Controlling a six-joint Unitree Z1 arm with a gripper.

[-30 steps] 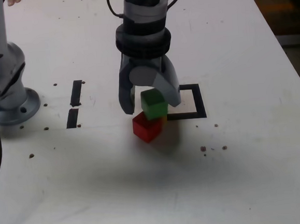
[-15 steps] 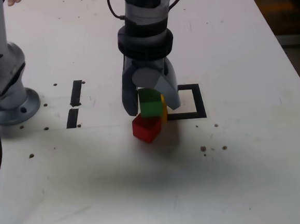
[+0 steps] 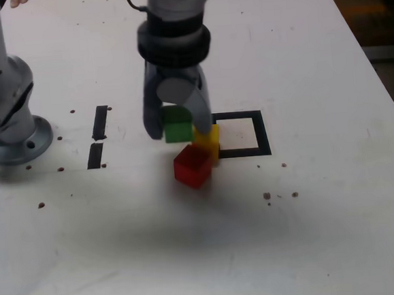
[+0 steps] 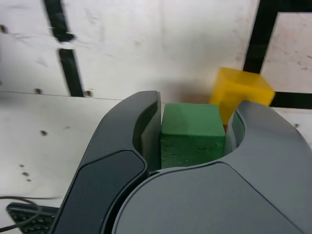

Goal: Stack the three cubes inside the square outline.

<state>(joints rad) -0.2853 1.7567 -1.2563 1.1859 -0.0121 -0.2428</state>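
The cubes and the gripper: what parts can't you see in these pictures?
- Red cube: almost hidden in the wrist view, behind the green cube and the gripper.
- Green cube: its right part is covered by a finger in the exterior view.
- Square outline: cut off by the wrist view's edge.
- Yellow cube: whether it touches the red cube is unclear.

Exterior view looks down from high front. Wrist view looks close past the gripper [image 4: 195, 141]. Both share the green cube [image 3: 177, 127].

A robotics lab: bolted arm base [image 3: 7, 114] on a tape-marked white table [image 3: 313, 56].
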